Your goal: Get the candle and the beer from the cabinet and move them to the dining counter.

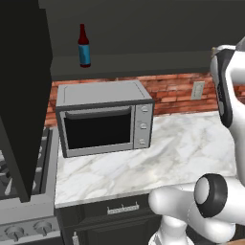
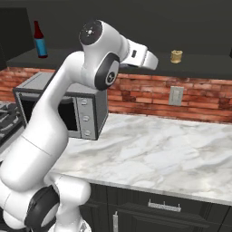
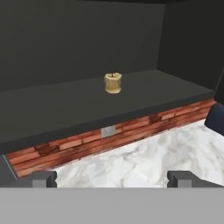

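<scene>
My gripper is spread wide and empty, aimed at the candle, so I judge the reach for the first pickup is in hand. The candle stands upright on the dark floor of the open cabinet, ahead of my fingertips and well apart from them. Next I need to advance level, straddle it, then close. The beer stands far along the same shelf, above the toaster oven on the marble tabletop.

Beer label print too small to read; oven partly behind arm.
</scene>
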Available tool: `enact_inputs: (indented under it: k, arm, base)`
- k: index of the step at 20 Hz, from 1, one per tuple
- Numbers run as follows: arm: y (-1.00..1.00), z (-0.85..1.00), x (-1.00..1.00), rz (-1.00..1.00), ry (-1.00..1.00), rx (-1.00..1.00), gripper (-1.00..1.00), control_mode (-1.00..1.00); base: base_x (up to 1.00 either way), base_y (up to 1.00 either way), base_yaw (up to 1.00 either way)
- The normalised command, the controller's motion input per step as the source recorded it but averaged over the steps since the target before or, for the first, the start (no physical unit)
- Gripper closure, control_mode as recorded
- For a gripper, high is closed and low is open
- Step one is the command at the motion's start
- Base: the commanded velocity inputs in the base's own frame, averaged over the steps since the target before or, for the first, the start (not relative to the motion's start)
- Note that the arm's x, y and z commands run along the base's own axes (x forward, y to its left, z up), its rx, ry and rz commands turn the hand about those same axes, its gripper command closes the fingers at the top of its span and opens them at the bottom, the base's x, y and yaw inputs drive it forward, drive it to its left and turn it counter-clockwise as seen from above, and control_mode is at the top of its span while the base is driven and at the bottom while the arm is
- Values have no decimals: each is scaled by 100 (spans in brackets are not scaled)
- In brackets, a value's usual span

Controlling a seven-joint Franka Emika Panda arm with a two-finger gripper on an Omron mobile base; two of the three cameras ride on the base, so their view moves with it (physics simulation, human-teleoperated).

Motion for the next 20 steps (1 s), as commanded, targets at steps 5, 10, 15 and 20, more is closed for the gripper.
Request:
enact_inputs:
  k: [5,10,15,20]
  arm:
    - [-15,-1,31,0,0,0,-100,-100]
    - [-21,0,27,0,0,0,-100,-100]
    - [-19,0,30,0,0,0,-100,-100]
    - [-10,-8,34,0,0,0,-100,-100]
  base:
    - [0,0,0]
    - [0,0,0]
    - [0,0,0]
    - [0,0,0]
